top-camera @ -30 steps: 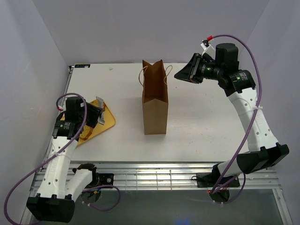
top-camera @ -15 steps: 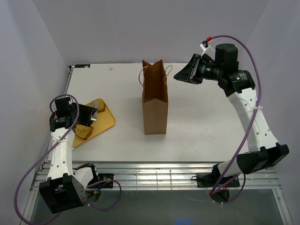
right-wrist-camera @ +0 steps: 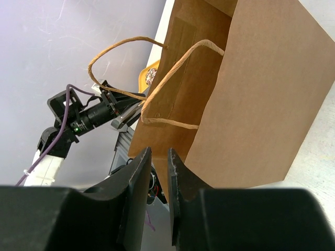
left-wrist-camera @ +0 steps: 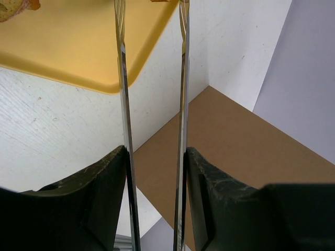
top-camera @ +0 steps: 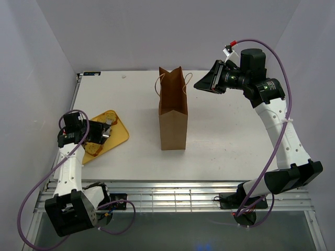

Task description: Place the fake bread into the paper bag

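The brown paper bag (top-camera: pixel 173 120) stands upright and open at the table's middle; it also shows in the left wrist view (left-wrist-camera: pixel 246 157) and the right wrist view (right-wrist-camera: pixel 261 94). A golden-brown bread piece (top-camera: pixel 94 149) lies on the yellow tray (top-camera: pixel 119 137); another bread piece (left-wrist-camera: pixel 13 6) shows at the top left corner of the left wrist view. My left gripper (top-camera: pixel 106 133) (left-wrist-camera: pixel 155 151) is part open, holding metal tongs (left-wrist-camera: pixel 121 78), whose arms stand apart over the tray's edge. My right gripper (top-camera: pixel 201 83) (right-wrist-camera: pixel 159 157) hovers beside the bag's handles (right-wrist-camera: pixel 172 68), jaws a narrow slit apart, empty.
The tray (left-wrist-camera: pixel 68 47) sits at the table's left edge, close to the left wall. The bag's thin looped handles stick out toward my right gripper. White walls close in the table at the back and both sides.
My left arm has swung left and its gripper with the tongs has settled lower over the tray. The right arm and the bag have not moved.
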### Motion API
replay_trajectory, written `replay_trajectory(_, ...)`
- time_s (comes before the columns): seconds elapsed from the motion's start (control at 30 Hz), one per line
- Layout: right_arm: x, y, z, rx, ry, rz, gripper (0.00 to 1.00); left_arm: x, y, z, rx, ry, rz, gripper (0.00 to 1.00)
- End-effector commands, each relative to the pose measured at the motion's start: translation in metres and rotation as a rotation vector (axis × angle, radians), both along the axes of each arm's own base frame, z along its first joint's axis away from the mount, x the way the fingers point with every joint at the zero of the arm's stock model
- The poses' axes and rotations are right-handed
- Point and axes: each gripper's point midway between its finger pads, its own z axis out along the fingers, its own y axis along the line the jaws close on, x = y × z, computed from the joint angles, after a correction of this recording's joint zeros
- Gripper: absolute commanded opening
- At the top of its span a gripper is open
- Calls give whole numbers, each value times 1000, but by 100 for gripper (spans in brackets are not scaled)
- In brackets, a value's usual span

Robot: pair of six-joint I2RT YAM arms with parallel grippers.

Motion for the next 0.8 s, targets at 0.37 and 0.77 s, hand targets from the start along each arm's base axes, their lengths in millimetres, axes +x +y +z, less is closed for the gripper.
replay_trajectory(0.37, 3, 1, 14, 15, -58, 11, 25, 25, 26, -7, -50, -33, 102, 56)
replay_trajectory(0.77, 7, 2, 16, 16, -63, 1, 25, 34, 30, -21, -98, 3, 114, 40)
